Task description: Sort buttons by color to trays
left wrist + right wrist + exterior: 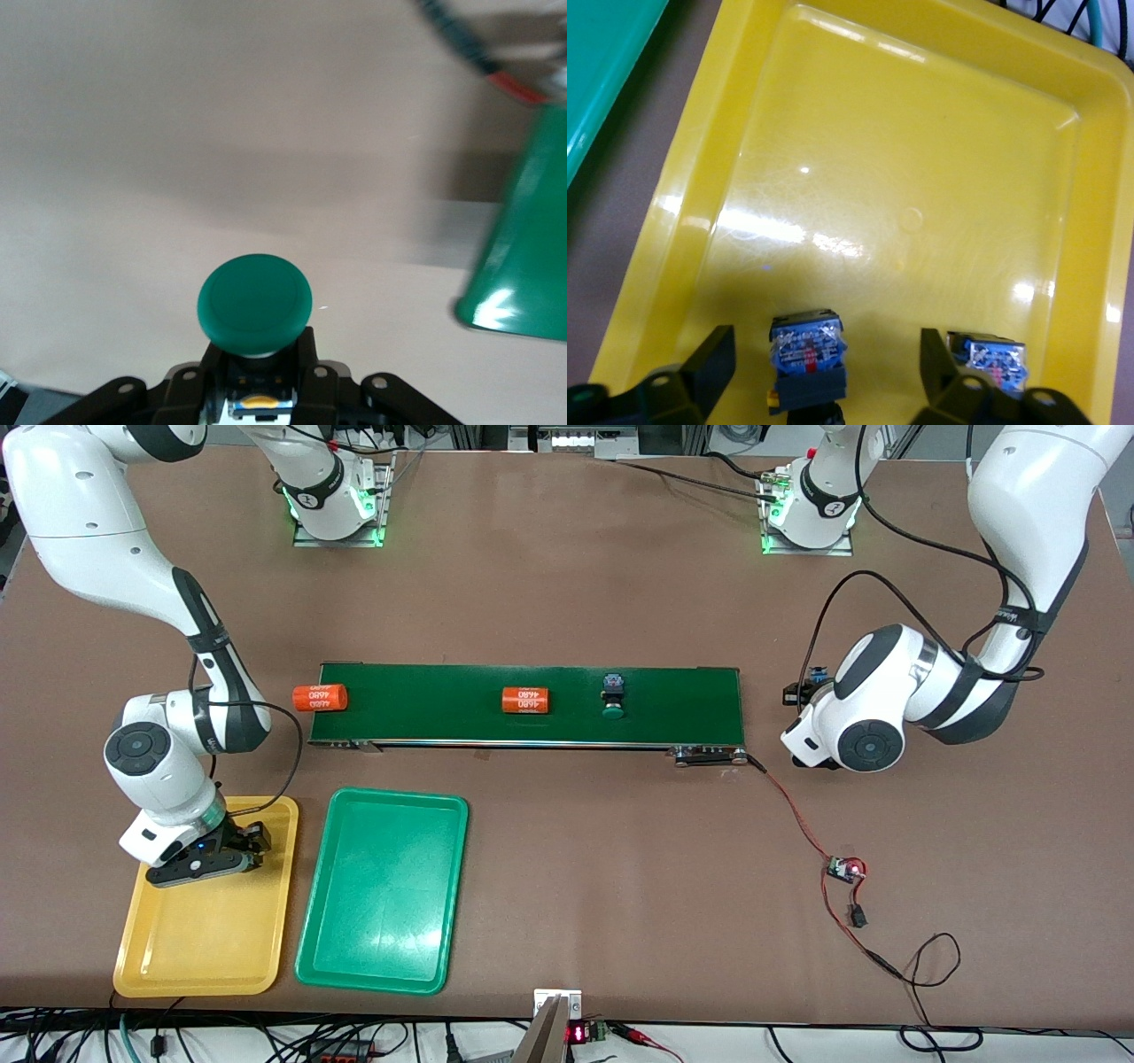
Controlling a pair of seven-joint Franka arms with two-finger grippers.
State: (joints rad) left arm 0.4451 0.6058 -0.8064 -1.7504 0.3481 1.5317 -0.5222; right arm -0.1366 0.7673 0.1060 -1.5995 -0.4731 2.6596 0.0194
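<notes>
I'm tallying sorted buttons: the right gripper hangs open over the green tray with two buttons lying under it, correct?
Not quite: the tray is yellow. The right wrist view shows the open right gripper over the yellow tray, two buttons lying in it.

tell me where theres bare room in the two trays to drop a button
The green tray is bare all over. The yellow tray is bare on its half nearer the front camera. Its crowded end is toward the conveyor belt, where the open right end effector hangs over two buttons.
</notes>
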